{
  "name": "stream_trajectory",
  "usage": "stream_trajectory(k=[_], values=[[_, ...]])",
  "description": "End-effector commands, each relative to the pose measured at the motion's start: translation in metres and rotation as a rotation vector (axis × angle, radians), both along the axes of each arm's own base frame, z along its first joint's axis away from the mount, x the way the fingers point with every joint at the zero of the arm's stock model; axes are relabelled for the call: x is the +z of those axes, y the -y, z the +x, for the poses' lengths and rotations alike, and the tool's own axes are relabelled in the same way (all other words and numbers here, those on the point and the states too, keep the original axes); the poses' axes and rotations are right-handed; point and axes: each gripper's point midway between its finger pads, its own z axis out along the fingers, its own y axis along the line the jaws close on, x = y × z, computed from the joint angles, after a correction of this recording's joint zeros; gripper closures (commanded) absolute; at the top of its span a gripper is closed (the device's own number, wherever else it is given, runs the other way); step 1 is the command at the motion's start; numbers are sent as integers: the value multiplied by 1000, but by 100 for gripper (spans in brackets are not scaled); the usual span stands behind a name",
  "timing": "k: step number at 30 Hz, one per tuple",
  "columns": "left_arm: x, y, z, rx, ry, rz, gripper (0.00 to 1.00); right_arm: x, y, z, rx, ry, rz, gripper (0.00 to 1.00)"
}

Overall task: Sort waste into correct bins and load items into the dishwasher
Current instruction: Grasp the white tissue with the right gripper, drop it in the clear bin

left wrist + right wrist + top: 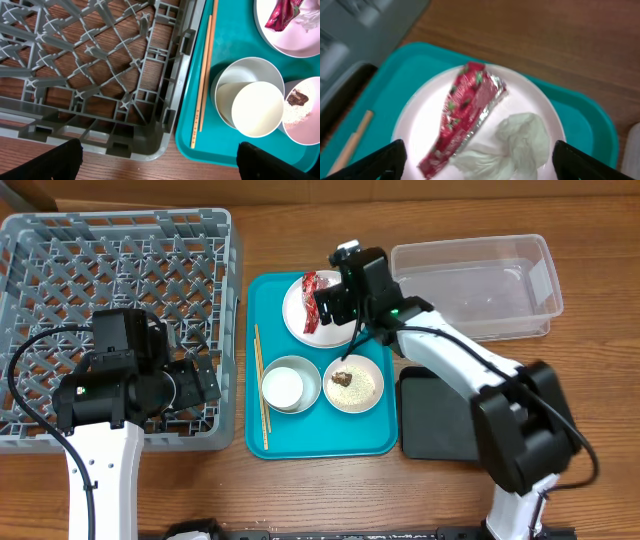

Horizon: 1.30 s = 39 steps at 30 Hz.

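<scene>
My right gripper (335,300) (480,162) is open just above the round white plate (296,320) (425,120). The plate holds the red foil wrapper (313,285) (465,115) and the crumpled white tissue (520,145). The pink bowl (353,383) holds rice grains and a brown lump (343,377). A small white cup (282,387) (257,109) lies in the pale grey bowl (240,72). The chopsticks (261,385) (202,90) lie on the tray's left side. My left gripper (195,385) (160,165) is open and empty over the front right corner of the grey dish rack (120,240) (100,65).
All the dishes sit on a teal serving tray (320,442). A clear plastic tub (475,285) stands at the back right. A shallow black tray (435,415) lies in front of it, right of the teal tray. The dish rack fills the left side.
</scene>
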Motion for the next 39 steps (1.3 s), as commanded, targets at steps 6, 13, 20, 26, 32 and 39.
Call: stream_trajectory(k=[6,13,20,26,32,39], values=[[8,0,4,10,23,-12,0,-53,10,9,-66,-41,-95,10],[8,0,4,10,24,-11,0,-63,12,7,-82,-67,-98,31],[8,0,4,10,24,-11,0,-64,13,-4,-65,-117,-103,73],[8,0,4,10,23,-11,0,22,20,2,-81,-12,-38,93],[8,0,4,10,24,-11,0,116,79,4,-195,92,26,92],[7,-3,4,14,22,7,0,90,161,1,-398,-56,7,89]])
